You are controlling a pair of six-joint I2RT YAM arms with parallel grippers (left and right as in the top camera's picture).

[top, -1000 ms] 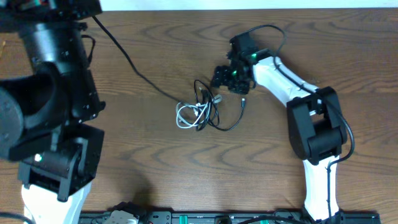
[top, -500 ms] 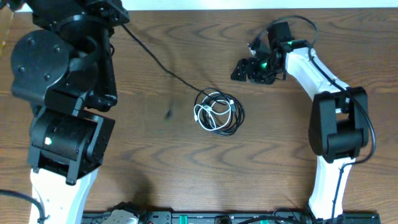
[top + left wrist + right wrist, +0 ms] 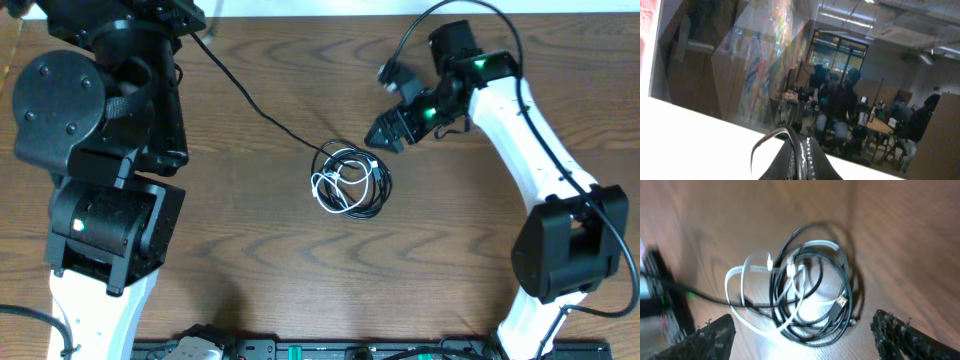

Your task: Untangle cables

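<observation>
Right gripper (image 3: 805, 330) spread wide, empty; tangled cables (image 3: 350, 182) just ahead of fingertips, centred between jaws; left gripper (image 3: 801, 160) pinched closed, well away; right arm nearer.

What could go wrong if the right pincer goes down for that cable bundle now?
1. The black cable and white cable loop through each other, so the open right pincer may well grab both and lift the whole tangle.
2. A black strand runs from the tangle towards the left arm; pulling could tighten the loops.
3. The left pincer is shut and faces away from the table, so nothing pins the tangle.
</observation>
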